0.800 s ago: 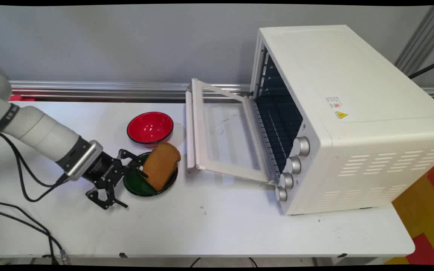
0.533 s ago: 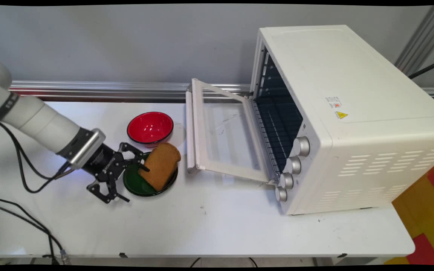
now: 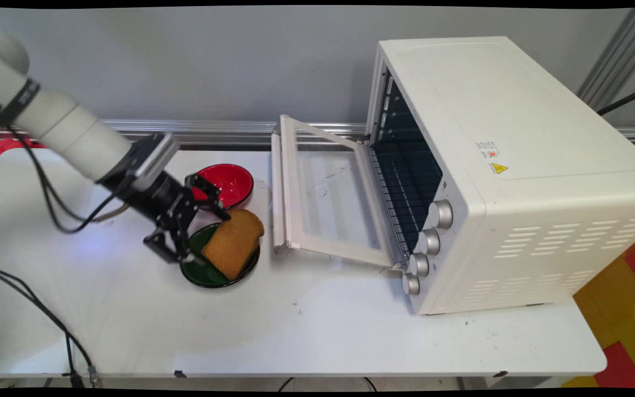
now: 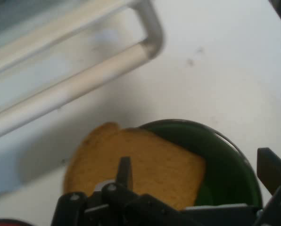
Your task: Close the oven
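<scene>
A slice of brown toast (image 3: pixel 235 242) lies tilted in a dark green bowl (image 3: pixel 207 274), its far end resting over the bowl's rim. My black gripper (image 3: pixel 209 237) hovers open at the bowl's left side, angled down toward the toast. One fingertip sits near the toast's upper left edge and the other by the bowl's left rim. In the hand view the toast (image 4: pixel 145 160) and green bowl (image 4: pixel 227 155) lie just ahead of the gripper (image 4: pixel 197 172). One finger (image 4: pixel 125 170) is in front of the toast and the other finger (image 4: pixel 271 168) is by the bowl's right edge in that view. Nothing is held.
A red bowl (image 3: pixel 232 182) stands just behind the green one, partly hidden by the hand. A white toaster oven (image 3: pixel 510 171) fills the right side, its glass door (image 3: pixel 323 198) folded down toward the bowls, with the handle (image 4: pixel 84 84) close to the toast. Black cables (image 3: pixel 47 320) trail at left.
The arm has risen and swung away from the near edge, carrying the open gripper from the table left of the green bowl to above its left rim. Toast and bowls have not moved.
</scene>
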`<state>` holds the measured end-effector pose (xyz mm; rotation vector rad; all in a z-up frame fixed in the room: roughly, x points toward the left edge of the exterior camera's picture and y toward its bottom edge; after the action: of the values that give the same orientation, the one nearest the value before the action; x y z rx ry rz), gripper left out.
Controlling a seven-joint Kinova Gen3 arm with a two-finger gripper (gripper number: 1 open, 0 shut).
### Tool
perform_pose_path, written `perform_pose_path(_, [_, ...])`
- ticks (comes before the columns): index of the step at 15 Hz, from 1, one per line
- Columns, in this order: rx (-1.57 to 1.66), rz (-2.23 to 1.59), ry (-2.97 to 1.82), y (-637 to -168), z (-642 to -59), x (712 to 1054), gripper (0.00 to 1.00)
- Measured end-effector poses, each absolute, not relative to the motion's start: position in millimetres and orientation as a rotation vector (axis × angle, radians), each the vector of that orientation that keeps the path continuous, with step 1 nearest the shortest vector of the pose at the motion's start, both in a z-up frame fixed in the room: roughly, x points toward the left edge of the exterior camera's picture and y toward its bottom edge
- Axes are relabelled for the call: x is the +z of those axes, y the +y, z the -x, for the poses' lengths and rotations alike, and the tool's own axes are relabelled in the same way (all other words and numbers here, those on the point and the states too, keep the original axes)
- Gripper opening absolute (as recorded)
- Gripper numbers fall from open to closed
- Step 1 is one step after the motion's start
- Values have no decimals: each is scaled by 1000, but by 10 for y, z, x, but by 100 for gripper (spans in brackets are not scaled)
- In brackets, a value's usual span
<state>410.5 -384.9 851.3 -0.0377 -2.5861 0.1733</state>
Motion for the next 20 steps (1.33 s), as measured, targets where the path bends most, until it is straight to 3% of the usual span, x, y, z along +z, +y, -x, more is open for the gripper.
perform_pose_path(8, [109, -343, -2587, -4507, -4096, 8845, 100])
perform_pose_path(20, [69, -524, -2563, -5178, -4264, 8761, 100])
